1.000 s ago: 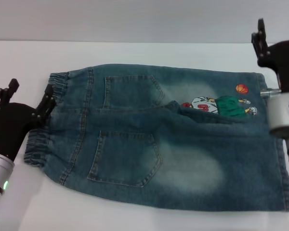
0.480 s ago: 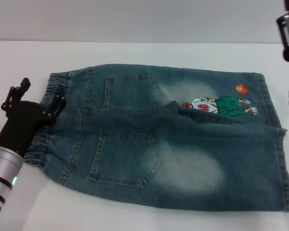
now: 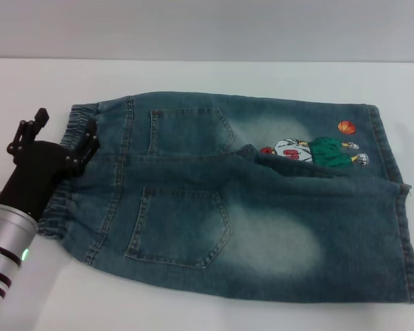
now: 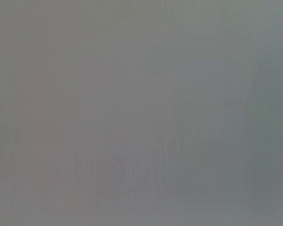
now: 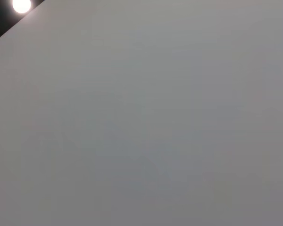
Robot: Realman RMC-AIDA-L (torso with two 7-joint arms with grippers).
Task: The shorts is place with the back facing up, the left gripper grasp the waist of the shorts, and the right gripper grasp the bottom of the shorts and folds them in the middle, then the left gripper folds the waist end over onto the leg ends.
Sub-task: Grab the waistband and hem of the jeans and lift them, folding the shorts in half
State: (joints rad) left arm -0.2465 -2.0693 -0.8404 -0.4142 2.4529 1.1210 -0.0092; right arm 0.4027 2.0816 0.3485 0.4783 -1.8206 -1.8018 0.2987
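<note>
One white counter [image 3: 193, 76] carried everything, smooth and bare-surfaced around the cloth. Across most of it lay the shorts [image 3: 262, 227], flat and back side up, a broad slab of faded blue denim with pale worn patches on each leg. Their legs ran away from the waist [image 3: 72, 148], and the two lay side by side, the nearer one overlapping the farther along a soft ridge of cloth down the middle.

Two patch pockets [image 3: 179, 227], five-sided and outlined in double stitching, sat next to the waist, one on each leg. Far from the waist, the bottom of the shorts [image 3: 407, 241] ended in straight stitched hems of darker blue. Close to the farther hem was a cartoon figure print [image 3: 314, 152] in green, white and red, with a small orange basketball [image 3: 346, 127] just beside it.

The waist itself was a gathered, ruffled elastic band. Over it stood the left hand [image 3: 62, 134], a black pronged claw on a silver cylindrical wrist showing a green light, its prongs spread apart and grasping nothing, its body covering the band's middle. The left wrist view showed only blank grey, the right one grey with a bright round light in a dark corner. The right hand was out of sight.
</note>
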